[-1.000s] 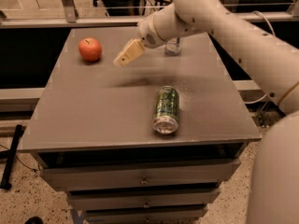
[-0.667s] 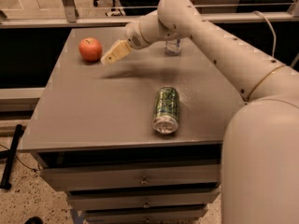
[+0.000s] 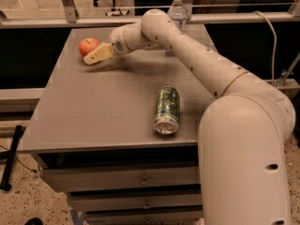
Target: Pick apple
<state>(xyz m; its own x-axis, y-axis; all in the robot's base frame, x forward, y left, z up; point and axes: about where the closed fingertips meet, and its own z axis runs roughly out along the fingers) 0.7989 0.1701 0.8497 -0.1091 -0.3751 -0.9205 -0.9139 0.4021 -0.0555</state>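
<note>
The apple is small, round and red-orange and sits at the far left of the grey table. My gripper reaches in from the right on the white arm and is right beside the apple, at its front right side, seemingly touching it. The beige fingers point left toward the apple.
A green drink can lies on its side near the table's front middle. A clear water bottle stands at the far edge behind the arm. Drawers sit below the table front. A railing runs behind the table.
The arm has swung left across the table, bringing the gripper from the table's middle back to the apple. The apple and the can have not moved.
</note>
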